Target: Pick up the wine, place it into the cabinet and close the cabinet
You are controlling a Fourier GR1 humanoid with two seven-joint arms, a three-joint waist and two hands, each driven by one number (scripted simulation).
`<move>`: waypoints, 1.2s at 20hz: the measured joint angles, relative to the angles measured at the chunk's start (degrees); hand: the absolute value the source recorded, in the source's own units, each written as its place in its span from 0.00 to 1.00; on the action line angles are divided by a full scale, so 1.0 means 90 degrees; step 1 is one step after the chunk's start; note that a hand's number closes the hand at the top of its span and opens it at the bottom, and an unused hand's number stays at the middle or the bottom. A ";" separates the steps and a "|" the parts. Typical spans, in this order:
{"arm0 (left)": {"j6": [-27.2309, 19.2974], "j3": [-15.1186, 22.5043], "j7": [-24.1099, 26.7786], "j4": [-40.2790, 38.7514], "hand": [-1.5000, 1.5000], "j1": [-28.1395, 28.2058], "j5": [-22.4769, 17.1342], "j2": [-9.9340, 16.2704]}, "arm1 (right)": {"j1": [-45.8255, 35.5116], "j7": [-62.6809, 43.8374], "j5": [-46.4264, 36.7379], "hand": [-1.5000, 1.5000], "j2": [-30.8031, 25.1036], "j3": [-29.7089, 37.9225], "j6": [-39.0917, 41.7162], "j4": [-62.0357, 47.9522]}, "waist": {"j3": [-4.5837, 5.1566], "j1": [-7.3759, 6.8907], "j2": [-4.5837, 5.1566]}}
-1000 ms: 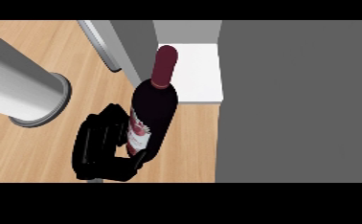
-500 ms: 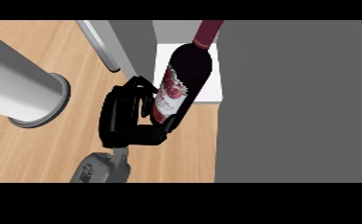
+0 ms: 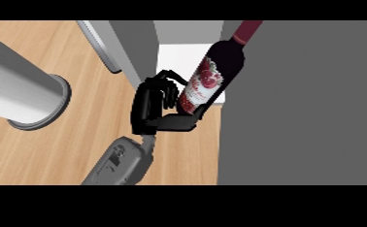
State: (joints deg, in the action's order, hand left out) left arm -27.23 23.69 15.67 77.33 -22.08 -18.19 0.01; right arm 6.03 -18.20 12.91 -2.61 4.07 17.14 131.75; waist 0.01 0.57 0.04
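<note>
A dark wine bottle [image 3: 224, 63] with a red-and-white label is tilted, its red-capped neck pointing up and to the right. My left hand [image 3: 154, 107] is shut on its lower body, fingers wrapped around the label side and thumb under the base. The bottle hangs over the white floor of the open cabinet [image 3: 179, 56], at the opening's right side, close to the grey cabinet face [image 3: 294, 105]. The cabinet door [image 3: 100, 41] stands open to the left of the hand. My right hand does not show.
A thick grey cylinder with a flanged end [image 3: 28, 95] lies over the wooden counter [image 3: 79, 143] at the left edge. The grey cabinet face fills the right half of the view.
My left hand has carried the bottle up and to the right, from over the counter to the cabinet opening. The bottle's neck now leans further right.
</note>
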 measured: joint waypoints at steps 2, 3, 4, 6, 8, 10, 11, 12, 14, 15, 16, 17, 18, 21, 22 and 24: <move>-0.0099 -0.0017 0.0017 -0.0216 1.00 -0.0195 -0.0102 0.0000 | -0.0007 -0.0019 -0.0023 0.00 -0.0002 -0.0058 -0.0023 0.0010 | -0.0001 -0.0004 0.0000; -0.0104 -0.0010 0.0142 -0.0416 1.00 -0.0245 -0.0226 0.0000 | -0.0089 -0.0038 -0.0100 0.00 0.0029 -0.0120 -0.0076 -0.0044 | -0.0001 -0.0005 0.0001; -0.0216 0.0107 0.0281 -0.0525 1.00 -0.0237 -0.0341 0.0000 | -0.0117 -0.0072 -0.0008 0.00 -0.0015 -0.0067 -0.0046 -0.0061 | 0.0000 -0.0004 0.0002; -0.0207 0.0091 0.0500 -0.0933 1.00 -0.0428 -0.0595 0.0000 | -0.0086 -0.0071 0.0002 0.00 -0.0030 -0.0050 -0.0030 -0.0009 | 0.0000 0.0006 0.0004; -0.0226 0.0128 0.0679 -0.1198 1.00 -0.0478 -0.0722 0.0000 | -0.0158 -0.0174 0.0137 0.00 -0.0117 0.0090 -0.0033 0.0020 | 0.0001 0.0003 0.0003; -0.0264 0.0201 0.0926 -0.1570 1.00 -0.0595 -0.0982 0.0000 | -0.0121 -0.0084 0.0248 0.00 -0.0169 0.0209 0.0065 -0.0036 | 0.0001 0.0013 0.0005; -0.0197 0.0136 0.0919 -0.1630 1.00 -0.0623 -0.0961 0.0000 | -0.0030 -0.0047 0.0231 0.00 -0.0150 0.0197 0.0103 -0.0019 | 0.0000 0.0007 0.0004; -0.0182 0.0195 0.1057 -0.1698 1.00 -0.0535 -0.1034 0.0000 | -0.0046 -0.0085 0.0305 0.00 -0.0179 0.0259 0.0099 0.0007 | 0.0000 0.0005 0.0003; -0.0260 0.0275 0.1197 -0.2008 1.00 -0.0711 -0.1281 0.0000 | -0.0037 0.0000 0.0359 0.00 -0.0194 0.0340 0.0156 -0.0087 | 0.0001 0.0013 0.0005; -0.0297 0.0320 0.1233 -0.2047 1.00 -0.0683 -0.1343 -0.0001 | 0.0060 0.0029 0.0324 0.00 -0.0149 0.0284 0.0179 -0.0013 | -0.0001 0.0012 0.0004; -0.0331 0.0395 0.1399 -0.2261 1.00 -0.0757 -0.1520 0.0000 | -0.0007 -0.0003 0.0293 0.00 -0.0146 0.0257 0.0151 -0.0031 | 0.0000 0.0021 0.0006; -0.0374 0.0466 0.1443 -0.2293 1.00 -0.0753 -0.1605 -0.0001 | 0.0011 0.0058 0.0217 0.00 -0.0103 0.0216 0.0155 -0.0095 | 0.0001 0.0017 0.0005; -0.0207 0.0372 0.1618 -0.2564 1.00 -0.0785 -0.1679 0.0000 | 0.0029 0.0027 0.0265 0.00 -0.0126 0.0242 0.0170 -0.0066 | 0.0001 0.0024 0.0009; 0.0117 0.0210 0.1894 -0.2895 1.00 -0.0722 -0.1810 0.0000 | -0.0137 0.0079 0.0177 0.00 -0.0100 0.0208 0.0129 -0.0273 | 0.0002 0.0007 0.0008; 0.0116 0.0204 0.1990 -0.2980 1.00 -0.0756 -0.1930 0.0000 | -0.0109 0.0063 0.0151 0.00 -0.0071 0.0164 0.0111 -0.0217 | 0.0001 0.0010 0.0009; 0.0270 0.0159 0.2076 -0.3113 1.00 -0.0825 -0.2117 0.0000 | -0.0129 0.0008 0.0145 0.00 -0.0058 0.0142 0.0071 -0.0177 | 0.0001 0.0012 0.0008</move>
State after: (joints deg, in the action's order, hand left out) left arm -24.80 25.12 34.35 49.31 -29.50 -37.24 0.01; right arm 4.88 -18.13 14.21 -3.13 5.35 17.77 130.15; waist 0.02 0.67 0.11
